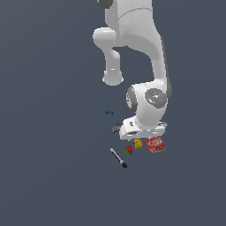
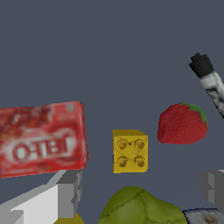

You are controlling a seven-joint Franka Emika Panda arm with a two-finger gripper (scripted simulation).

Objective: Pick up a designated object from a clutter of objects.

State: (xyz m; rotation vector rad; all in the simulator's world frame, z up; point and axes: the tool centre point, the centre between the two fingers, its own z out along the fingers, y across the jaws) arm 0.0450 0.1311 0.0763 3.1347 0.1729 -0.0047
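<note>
The designated object, a small yellow block point(image 2: 130, 151) with four darker studs on its face, lies on the floor between a red packet point(image 2: 41, 139) and a red strawberry point(image 2: 181, 124). In the exterior view the yellow block point(image 1: 138, 144) sits just in front of the white hand. My gripper point(image 2: 141, 189) is open, and its grey fingers point(image 2: 69, 192) stand wide apart with nothing between them. It hovers over a green lumpy thing point(image 2: 140, 206), a short way from the block and not touching it. The hand of the gripper point(image 1: 143, 130) hides the fingertips in the exterior view.
A black-and-white marker point(image 2: 210, 81) lies beyond the strawberry, and shows as the marker point(image 1: 118, 158) in the exterior view. A grey piece point(image 2: 205, 216) and a sliver of yellow cup point(image 2: 70, 219) sit at the picture's edge. A tiny blue piece point(image 1: 109, 112) lies apart.
</note>
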